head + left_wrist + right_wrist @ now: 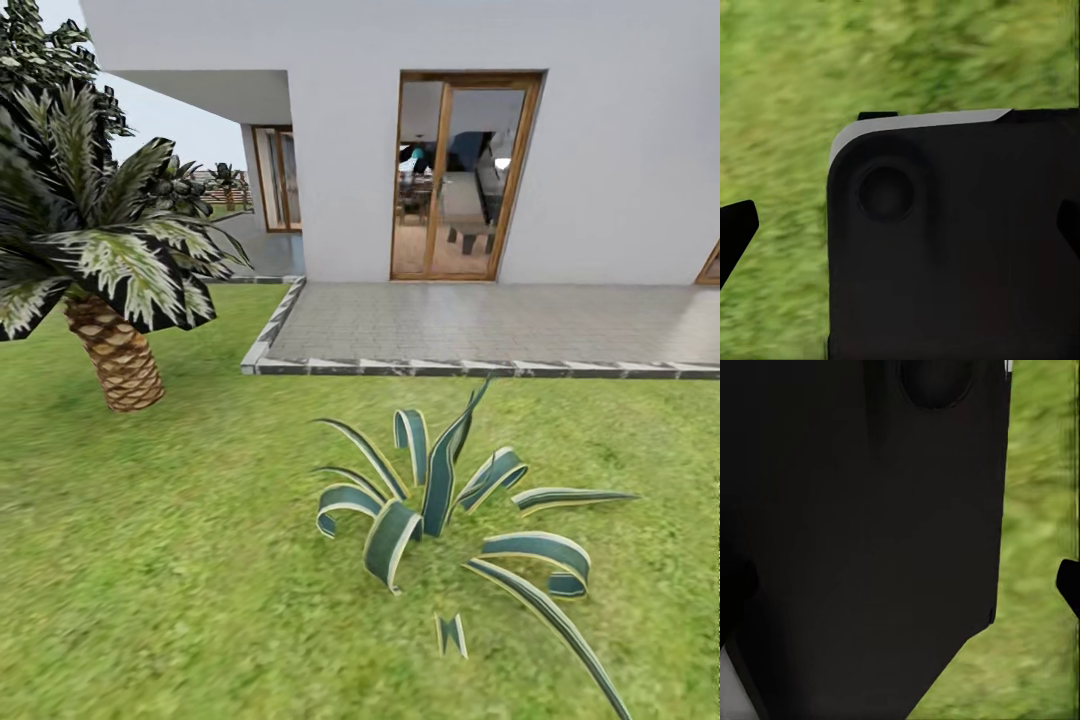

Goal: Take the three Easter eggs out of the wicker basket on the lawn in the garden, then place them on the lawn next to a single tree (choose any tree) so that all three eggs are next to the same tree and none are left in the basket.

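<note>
While the head camera is looking across the garden, the lawn (170,560) is spreading as mottled green grass over the whole foreground. Beyond it a white house (600,150) is standing, with a wood-framed glass door (462,178) showing furniture inside, and a second framed window (277,178) is sitting further back. A grey paved patio (480,325) with a striped stone edge is lying between the house and the grass.

At the view's left, a palm with a scaly brown trunk (118,352) is rising from the lawn, its dark, pale-streaked fronds hanging over the grass. Nearer the camera, a striped spiky-leaved plant (440,500) is growing out of the grass, well apart from the palm and just short of the patio edge.

In the left wrist view, a black body panel of the robot (960,247), with a round recess and a pale upper edge, is sitting close before the camera, with blurred grass around it. The left gripper (907,225) is showing just two dark fingertips (736,229) at opposite edges of the picture, so its fingers are standing wide apart and holding nothing.

In the right wrist view, a similar black panel (862,532) is blocking most of the picture. One dark fingertip (1069,585) of the right gripper is showing over grass; whether its fingers are wide or narrow cannot be told.

No writing or label is readable.
</note>
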